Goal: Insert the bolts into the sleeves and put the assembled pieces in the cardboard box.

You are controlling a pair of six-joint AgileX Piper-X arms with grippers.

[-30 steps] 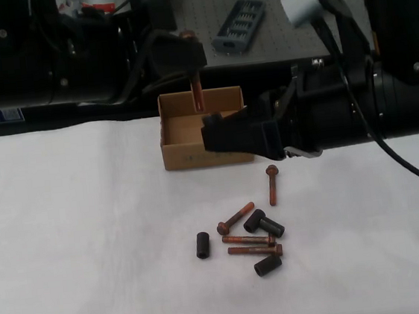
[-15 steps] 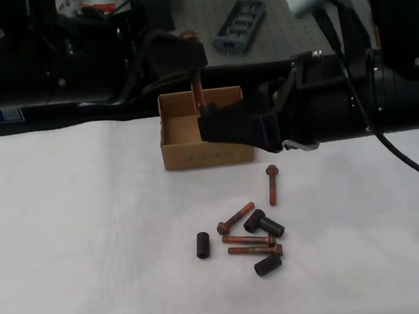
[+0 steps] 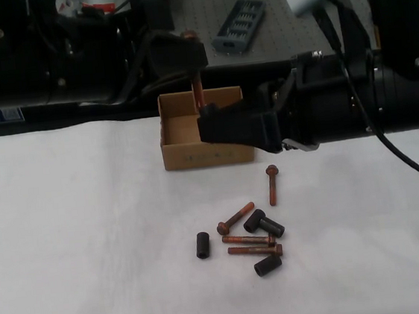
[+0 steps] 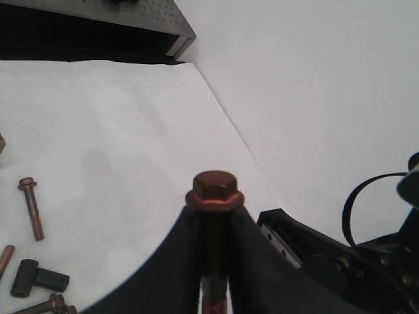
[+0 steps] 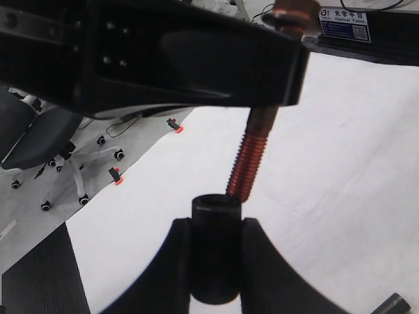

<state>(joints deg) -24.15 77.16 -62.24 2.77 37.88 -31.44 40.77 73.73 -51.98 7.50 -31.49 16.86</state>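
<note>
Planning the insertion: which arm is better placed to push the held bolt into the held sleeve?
Probably left: left pincer holds the bolt thread-down, tip near the mouth of the sleeve upright in the right pincer.

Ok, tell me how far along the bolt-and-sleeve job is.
Done: no assembled piece shows in the visible part of the cardboard box. In hand: the left end effector holds a bolt upright, its threaded tip at the mouth of the sleeve in the right end effector, not yet in. Left: four loose bolts and four loose sleeves on the cloth.
</note>
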